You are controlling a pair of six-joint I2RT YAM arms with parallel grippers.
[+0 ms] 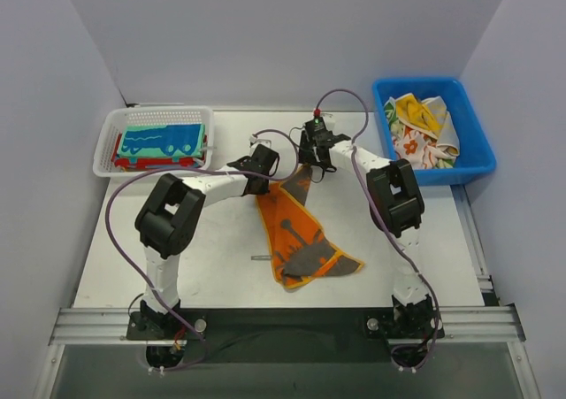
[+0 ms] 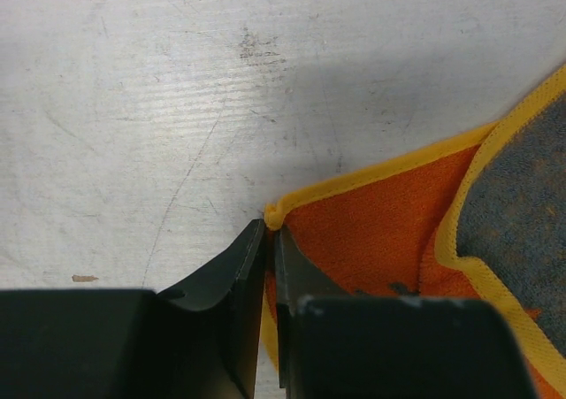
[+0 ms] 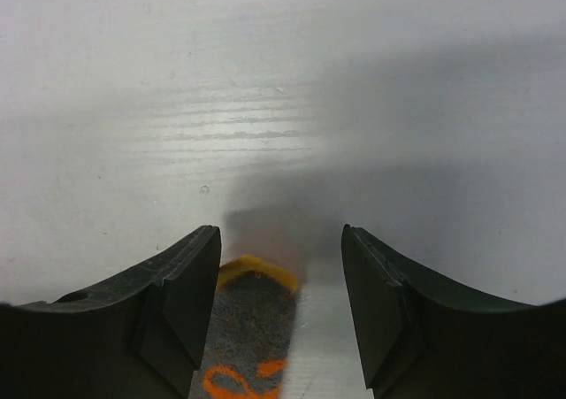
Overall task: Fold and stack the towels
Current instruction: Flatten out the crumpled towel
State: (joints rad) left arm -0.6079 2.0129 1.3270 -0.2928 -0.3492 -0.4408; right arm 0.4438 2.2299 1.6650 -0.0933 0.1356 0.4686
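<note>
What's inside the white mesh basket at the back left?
A stack of folded towels: a teal cloth towel with blue prints on top, the edge of a red-and-blue towel showing beneath it. Whatever lies lower in the white mesh basket is covered.

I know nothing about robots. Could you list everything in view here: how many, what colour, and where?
spread towel: one, orange and grey with a yellow hem, mid-table
folded towels: a stack, number unclear, teal-blue on top, red beneath, in the basket
crumpled towels: several, yellow, floral white, grey, in the bin
basket: one, white mesh, far left
bin: one, blue, far right
thin dark item: one, too small to identify, left of the spread towel
table: one, white
left arm, right arm: black and white, purple cables
left fingers: black, pinching the spread towel's corner
right fingers: black, open, towel tip between them
</note>
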